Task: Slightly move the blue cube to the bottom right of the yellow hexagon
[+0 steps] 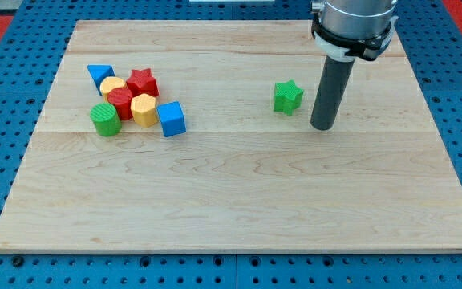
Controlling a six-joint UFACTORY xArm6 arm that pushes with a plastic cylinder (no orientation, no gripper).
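Camera view: a wooden board (pixel 239 185) on a blue pegboard. At the view's left sits a tight cluster of blocks. The blue cube (pixel 171 119) is on the cluster's right edge, touching the yellow hexagon (pixel 143 109) on that block's lower right. A red star (pixel 142 82), a red block (pixel 121 103), a green cylinder (pixel 105 120), a blue triangle (pixel 99 75) and a second yellow block (pixel 112 86) crowd nearby. A green star (pixel 288 96) stands alone. The robot's tip (pixel 322 127) rests just right of it, well apart from the cube. There are no jaws; the arm ends in a plain rod.

The cube looks small, rigid and light, likely to slide easily; a push on its upper-left face seems best. It sits rotated slightly, with no long axis.
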